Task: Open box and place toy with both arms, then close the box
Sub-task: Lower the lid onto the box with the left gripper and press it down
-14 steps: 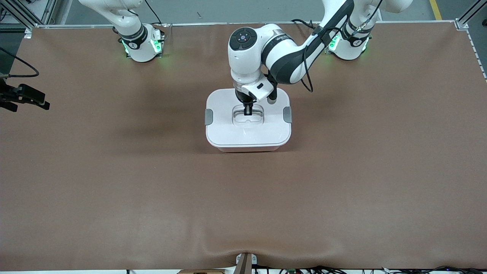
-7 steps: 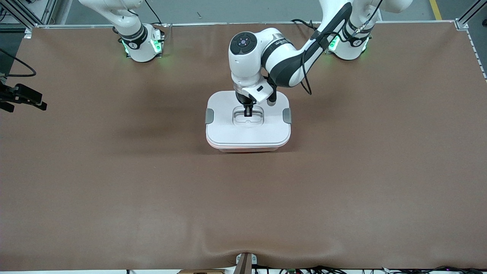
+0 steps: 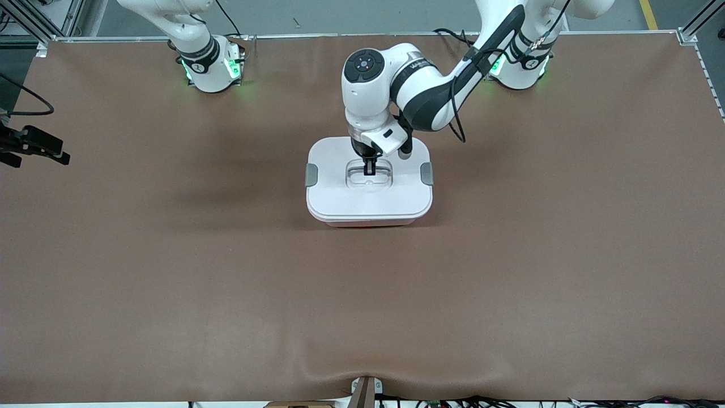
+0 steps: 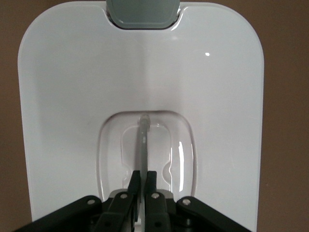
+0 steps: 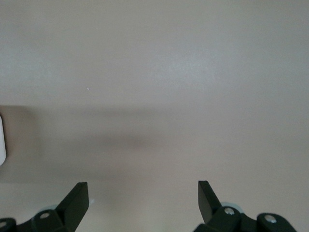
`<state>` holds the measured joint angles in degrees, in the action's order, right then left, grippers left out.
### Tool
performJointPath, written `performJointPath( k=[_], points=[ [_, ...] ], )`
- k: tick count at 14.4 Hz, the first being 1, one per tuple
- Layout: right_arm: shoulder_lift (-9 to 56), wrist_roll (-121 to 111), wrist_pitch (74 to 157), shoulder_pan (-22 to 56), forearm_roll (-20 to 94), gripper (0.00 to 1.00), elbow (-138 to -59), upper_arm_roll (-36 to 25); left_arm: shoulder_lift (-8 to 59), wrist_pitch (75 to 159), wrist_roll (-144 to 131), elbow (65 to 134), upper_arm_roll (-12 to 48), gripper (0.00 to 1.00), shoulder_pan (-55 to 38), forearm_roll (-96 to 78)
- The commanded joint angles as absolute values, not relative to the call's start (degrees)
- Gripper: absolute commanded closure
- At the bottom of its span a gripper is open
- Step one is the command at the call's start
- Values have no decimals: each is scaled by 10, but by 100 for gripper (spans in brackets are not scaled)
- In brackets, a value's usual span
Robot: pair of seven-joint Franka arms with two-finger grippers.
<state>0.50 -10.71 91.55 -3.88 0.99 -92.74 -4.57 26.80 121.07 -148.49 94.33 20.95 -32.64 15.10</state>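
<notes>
The box (image 3: 368,222) stands mid-table, a pale pink tub under a white lid (image 3: 368,198) with grey side clips (image 3: 311,174). My left gripper (image 3: 369,169) is down in the lid's recess, shut on the clear handle (image 4: 144,140). In the left wrist view its fingers (image 4: 151,178) pinch the thin handle bar, and one grey clip (image 4: 143,13) shows at the lid's end. My right gripper (image 5: 142,193) is open and empty over bare surface; in the front view it is at the right arm's end of the table (image 3: 59,156). The toy is not in view.
Brown mat (image 3: 362,294) covers the table around the box. Both arm bases (image 3: 212,68) stand along the table's edge farthest from the front camera. A white object's edge (image 5: 2,140) shows at the border of the right wrist view.
The lid lifted slightly half a second ago, showing a pink rim strip, and now sits lower again. The left hand sank a little. The right gripper drifted slightly outward.
</notes>
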Motion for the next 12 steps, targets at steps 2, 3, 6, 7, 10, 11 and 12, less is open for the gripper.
performJointPath(
  k=[2, 3, 6, 7, 10, 11, 12],
  points=[
    [6, -107, 910, -47, 6, 0, -918, -40, 283, 1217, -1496, 927, 207, 100, -324, 167],
    [6, -108, 910, -47, 6, 0, -918, -40, 284, 1217, -1499, 927, 207, 100, -325, 167],
    [6, -112, 909, -48, 6, 0, -918, -41, 284, 1217, -1502, 932, 207, 100, -328, 169],
    [6, -112, 909, -48, 6, 0, -918, -41, 285, 1217, -1502, 933, 207, 100, -329, 170],
    [5, -112, 910, -54, 11, 0, -918, -41, 290, 1217, -1502, 933, 207, 100, -331, 172],
    [4, -113, 909, -54, 11, 0, -918, -41, 291, 1217, -1502, 933, 207, 100, -330, 175],
    [4, -115, 909, -55, 11, 0, -918, -41, 291, 1217, -1501, 933, 207, 100, -330, 176]
  ],
)
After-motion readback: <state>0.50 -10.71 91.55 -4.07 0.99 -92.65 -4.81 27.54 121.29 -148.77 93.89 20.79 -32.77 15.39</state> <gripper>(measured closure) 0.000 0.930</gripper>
